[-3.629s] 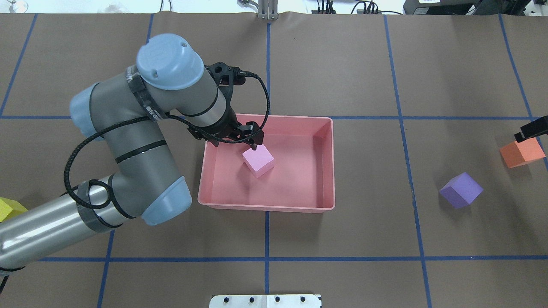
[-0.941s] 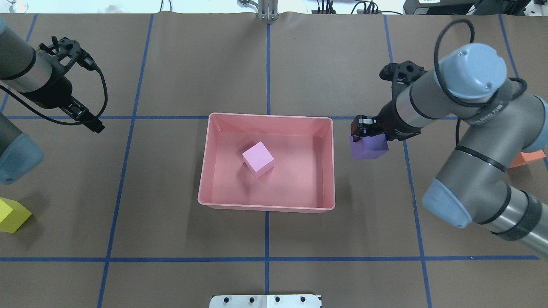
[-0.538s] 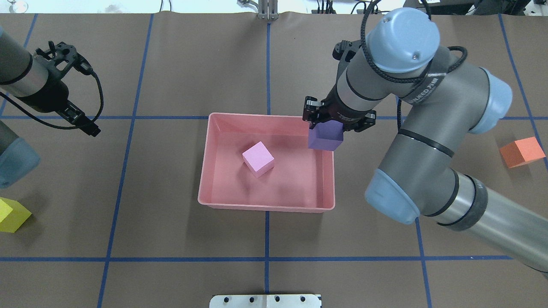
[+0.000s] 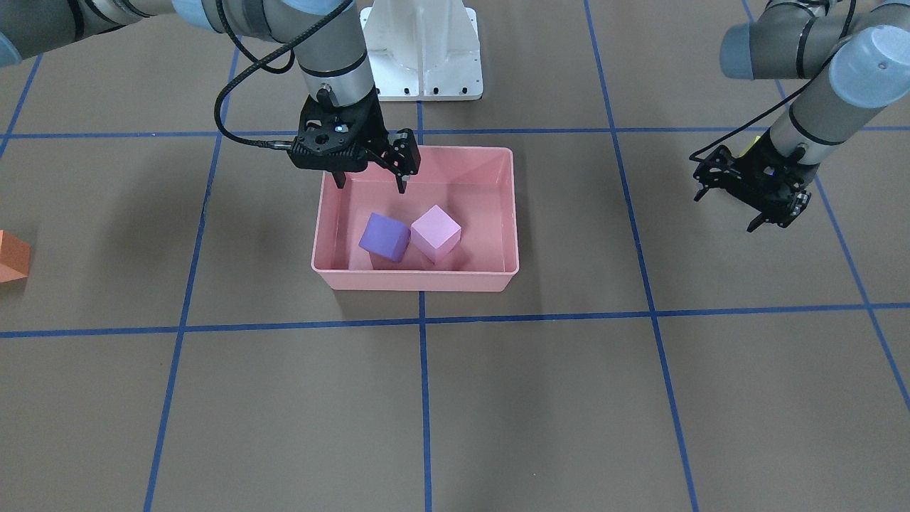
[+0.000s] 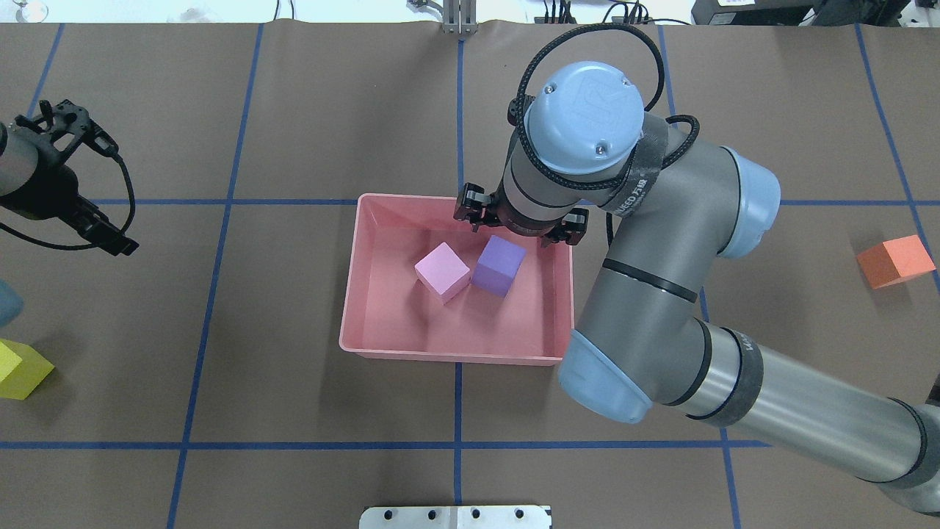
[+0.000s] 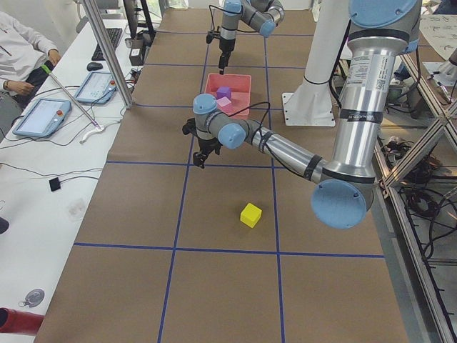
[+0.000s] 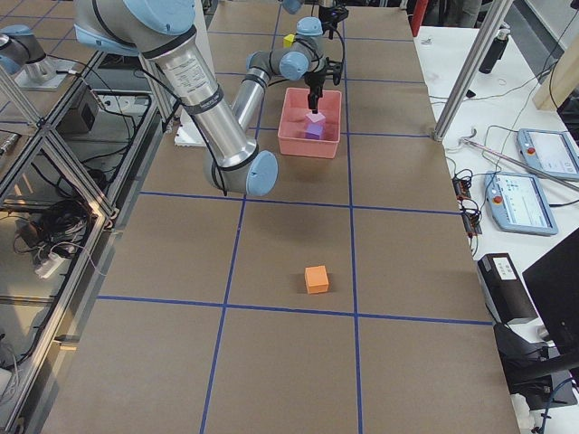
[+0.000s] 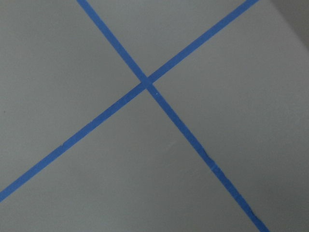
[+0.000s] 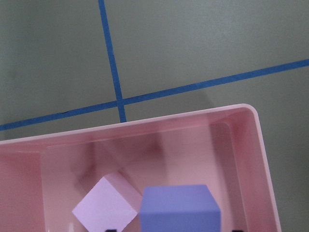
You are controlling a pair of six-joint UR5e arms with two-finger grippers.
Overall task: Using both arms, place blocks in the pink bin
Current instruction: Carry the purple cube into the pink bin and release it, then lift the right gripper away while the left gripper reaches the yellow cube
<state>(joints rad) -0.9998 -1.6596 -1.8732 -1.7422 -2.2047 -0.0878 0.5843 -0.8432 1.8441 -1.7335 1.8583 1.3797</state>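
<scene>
Pink bin (image 5: 455, 358) at the middle of the desk (image 5: 330, 485), inside a grid of blue tape lines (image 8: 145, 83).

Two cubes inside the bin. The light pink cube (image 5: 442, 272) is about at the bin's centre. The purple cube (image 5: 499, 266) is just beside it, toward the bin's end on the robot's right. Their near edges meet in both the overhead and the front view. From the front the purple cube looks tipped, and I cannot tell whether it lies flat on the bin floor.

Right gripper (image 4: 371, 185) is raised above the bin, over the purple cube. Its fingers (image 4: 402, 178) are spread wide with nothing between them, clear of both cubes. Its wrist camera looks straight down on the purple cube's top face, the bin's far wall and a tape crossing beyond it.

Left gripper (image 4: 775, 217) is well apart from the bin, out on the robot's left, hanging above the bare desk. Its fingers stand apart and grip nothing. Its wrist camera shows only a crossing of tape lines.

Orange cube (image 5: 896, 261) is on the desk well apart from the bin, on the robot's right, about level with the bin's middle.

Yellow cube (image 5: 18, 367) is on the desk well apart from the bin, on the robot's left, slightly nearer the robot than the bin's near wall.
</scene>
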